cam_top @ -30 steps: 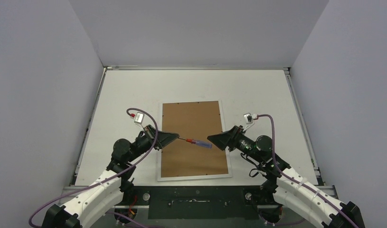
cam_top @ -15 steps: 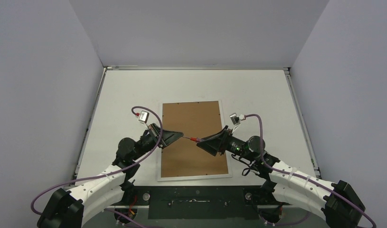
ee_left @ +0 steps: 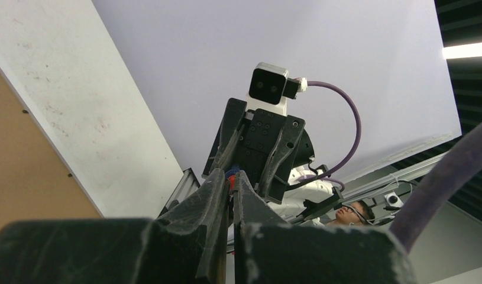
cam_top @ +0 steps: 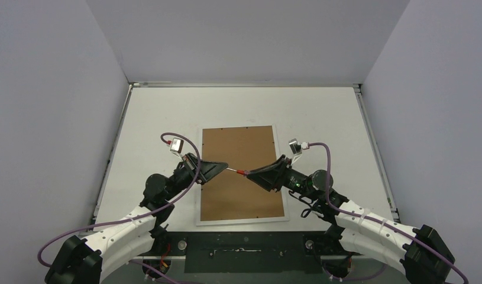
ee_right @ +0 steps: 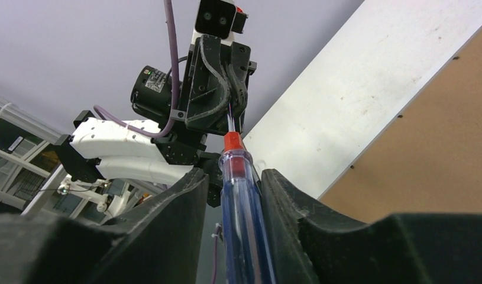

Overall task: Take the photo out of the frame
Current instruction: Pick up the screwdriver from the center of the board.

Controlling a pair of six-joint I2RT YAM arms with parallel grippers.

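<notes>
White desk (cam_top: 321,118) lies under me, the frame (cam_top: 241,148) flat between my arms, brown back up, its photo hidden. My left hand (cam_top: 226,166) is clamped tight on the screwdriver (ee_right: 241,201) shaft over the frame. My right hand (cam_top: 249,174) is closing around its blue handle.

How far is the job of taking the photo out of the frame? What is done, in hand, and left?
Done: nothing visible; the frame lies face down, its brown backing board in place. In hand: the left gripper pinches the screwdriver by its shaft, the right gripper is closing on its handle, above the board. Left: free the backing, lift it, take out the photo, hidden for now.
</notes>
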